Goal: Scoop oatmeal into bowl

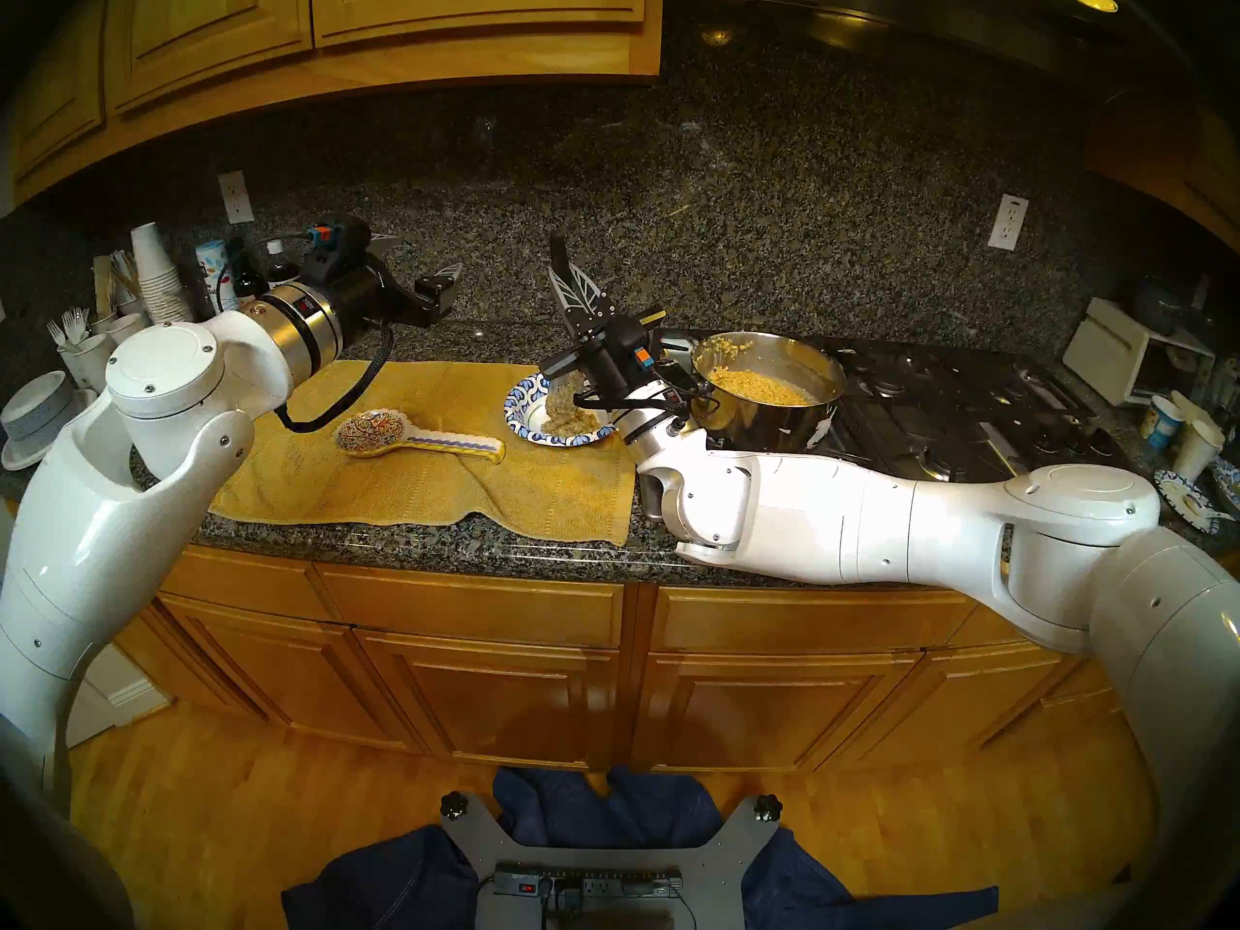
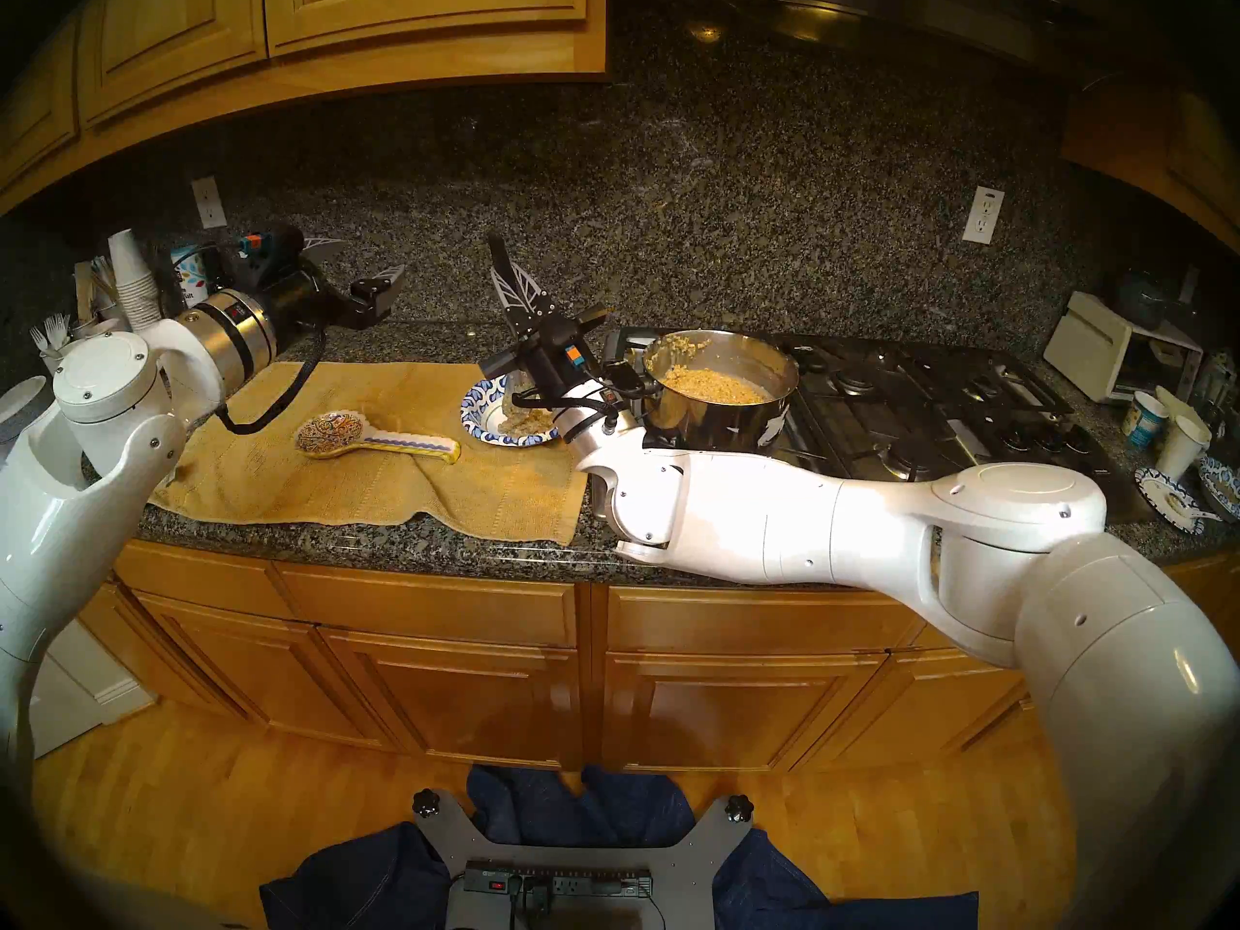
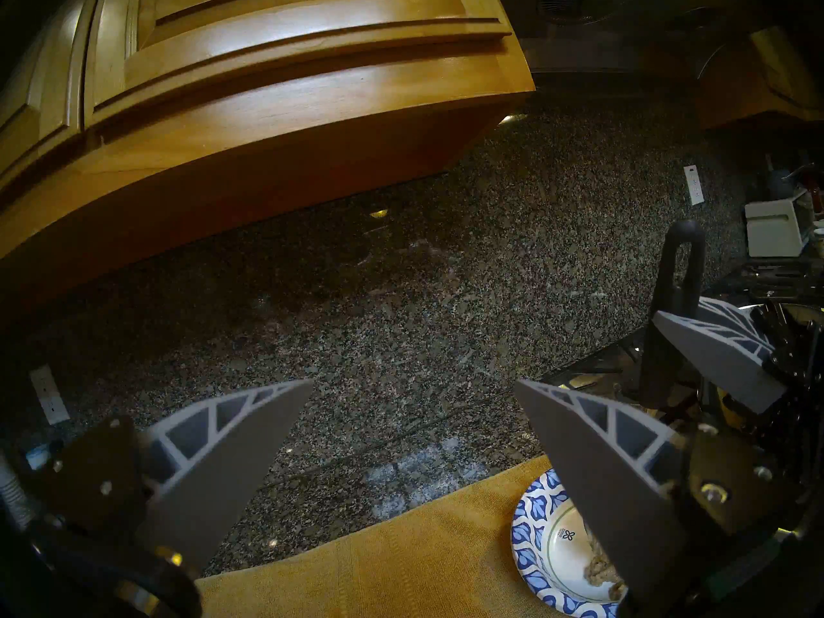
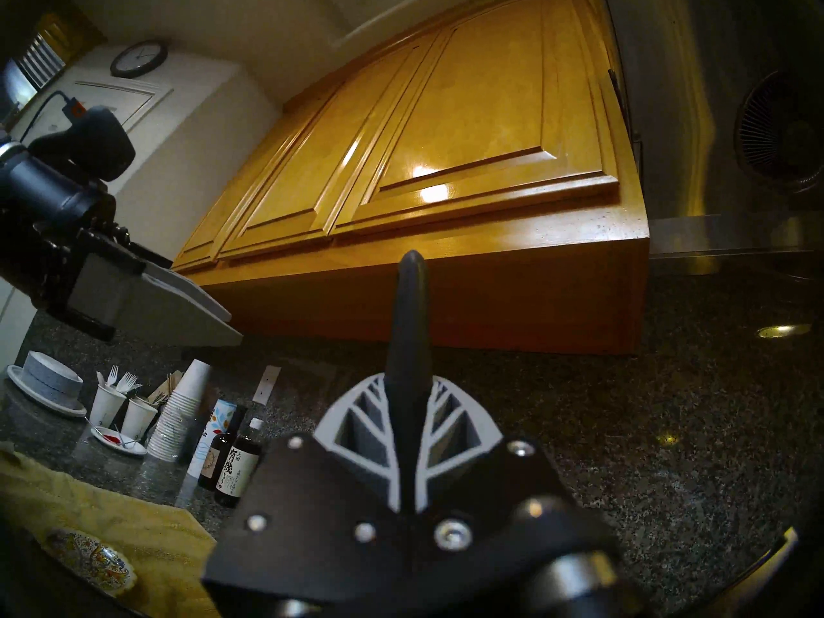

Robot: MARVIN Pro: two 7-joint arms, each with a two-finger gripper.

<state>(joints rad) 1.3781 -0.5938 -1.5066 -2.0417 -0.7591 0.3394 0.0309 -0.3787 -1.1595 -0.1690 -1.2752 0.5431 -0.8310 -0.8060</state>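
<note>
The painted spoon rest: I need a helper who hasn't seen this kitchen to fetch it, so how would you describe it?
On the granite counter left of the stove lies a yellow towel. The spoon rest lies on it, left of the blue-and-white bowl of oatmeal. It alone is spoon-shaped, with a multicoloured painted head and a white handle with yellow edge and blue wavy line.

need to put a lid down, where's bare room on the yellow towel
Free: the towel stretch in front of the spoon rest and the back strip behind it. Crowded: right end, where the bowl, right gripper and pot cluster.
</note>
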